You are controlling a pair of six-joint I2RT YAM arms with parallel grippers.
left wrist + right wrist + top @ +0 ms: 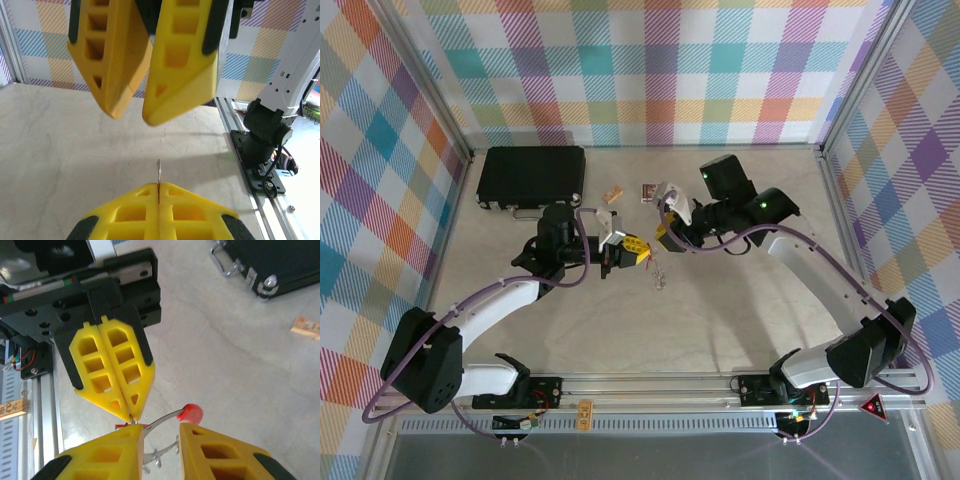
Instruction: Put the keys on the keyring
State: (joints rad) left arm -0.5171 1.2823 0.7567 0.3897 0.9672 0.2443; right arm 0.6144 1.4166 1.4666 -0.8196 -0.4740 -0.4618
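Note:
My left gripper (158,185) is shut on the keyring (158,171), a thin metal ring seen edge-on above its yellow fingertips. In the right wrist view the left gripper (131,412) points down at the keyring's red sleeve (120,425). The keyring's curved metal ring with a red part shows beyond the empty gap of my right gripper (160,426), whose jaws stand apart. The ring runs behind the right gripper's left finger. From above, the left gripper (636,250) and the right gripper (665,236) are near each other, with a gap between their tips, over mid-table.
A small silvery metal piece (660,277) hangs from the keyring under the grippers. A black case (532,177) sits at the back left, with a tan block (612,195) and a printed card (647,190) beside it. Patterned walls surround the table.

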